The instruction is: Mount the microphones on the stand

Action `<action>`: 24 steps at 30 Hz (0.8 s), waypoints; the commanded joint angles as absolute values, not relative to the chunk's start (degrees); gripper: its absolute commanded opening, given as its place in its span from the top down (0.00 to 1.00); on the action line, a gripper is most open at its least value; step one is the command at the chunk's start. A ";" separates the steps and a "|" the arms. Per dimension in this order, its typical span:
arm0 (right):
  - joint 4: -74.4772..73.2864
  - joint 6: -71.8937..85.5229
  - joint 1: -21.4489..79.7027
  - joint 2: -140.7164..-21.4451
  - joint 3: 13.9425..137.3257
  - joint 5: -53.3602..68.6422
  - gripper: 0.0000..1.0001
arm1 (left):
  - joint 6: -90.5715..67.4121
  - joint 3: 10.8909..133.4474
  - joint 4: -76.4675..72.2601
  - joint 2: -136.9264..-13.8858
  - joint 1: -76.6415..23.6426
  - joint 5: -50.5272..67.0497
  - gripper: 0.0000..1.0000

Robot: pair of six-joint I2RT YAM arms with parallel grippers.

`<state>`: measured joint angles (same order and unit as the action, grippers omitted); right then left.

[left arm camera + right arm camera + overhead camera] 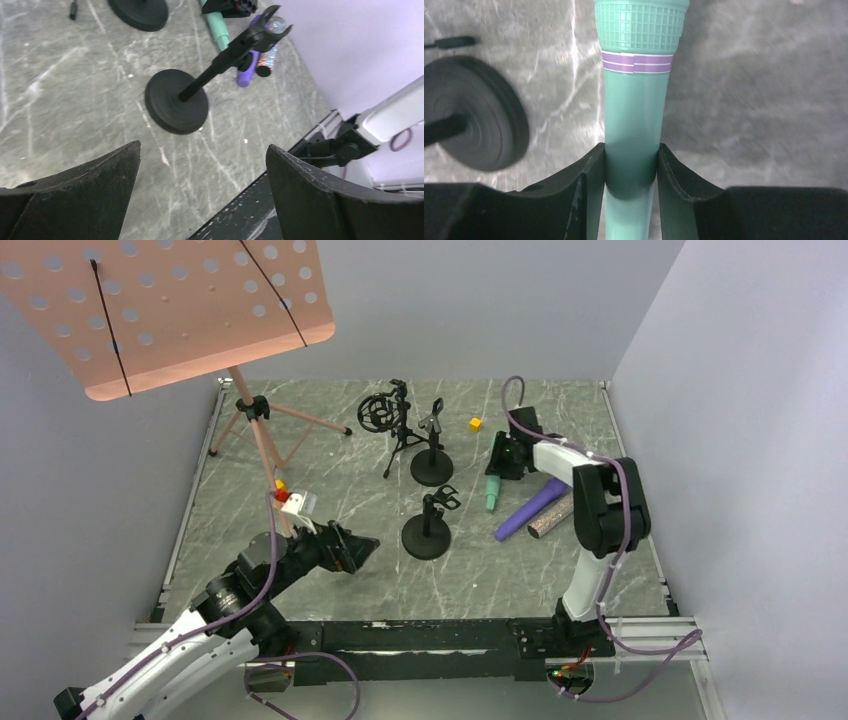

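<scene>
My right gripper (505, 458) is shut on the handle of the teal-green microphone (492, 490). In the right wrist view the fingers (589, 180) clamp its handle on both sides, with the mesh head (640, 25) pointing away. I cannot tell whether it is off the table. The purple microphone (530, 508) and the glittery grey-brown microphone (550, 518) lie side by side to its right. A black round-base stand (426, 537) with an empty clip (445, 498) stands in the middle. My left gripper (352, 548) is open and empty, left of that stand (176, 107).
A second round-base stand (431, 468) and a tripod stand with a shock mount (385, 415) stand further back. A pink music stand (180, 310) rises at the back left, with small red and yellow cubes (281, 488) near its foot. A yellow cube (475, 424) lies at the back.
</scene>
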<state>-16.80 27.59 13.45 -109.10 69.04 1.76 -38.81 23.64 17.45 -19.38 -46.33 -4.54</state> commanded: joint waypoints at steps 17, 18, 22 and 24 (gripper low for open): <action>-6.68 3.40 3.01 -65.88 55.07 55.97 0.95 | -40.43 49.81 -8.41 -50.31 -46.21 14.12 0.01; -5.82 3.78 2.87 -64.83 54.62 58.90 0.95 | -40.13 51.31 -8.83 -52.47 -46.21 13.48 0.01; 0.17 7.71 2.81 -62.65 52.32 70.74 0.94 | -40.98 54.61 -15.85 -60.81 -46.14 14.21 0.01; 4.84 10.77 2.75 -61.75 50.52 74.36 0.94 | -41.17 55.71 -20.30 -64.92 -46.20 15.15 0.01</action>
<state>-6.04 7.11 2.85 -63.48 53.12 59.42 -41.19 52.88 -10.26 -59.53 -46.26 12.69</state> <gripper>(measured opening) 0.415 0.994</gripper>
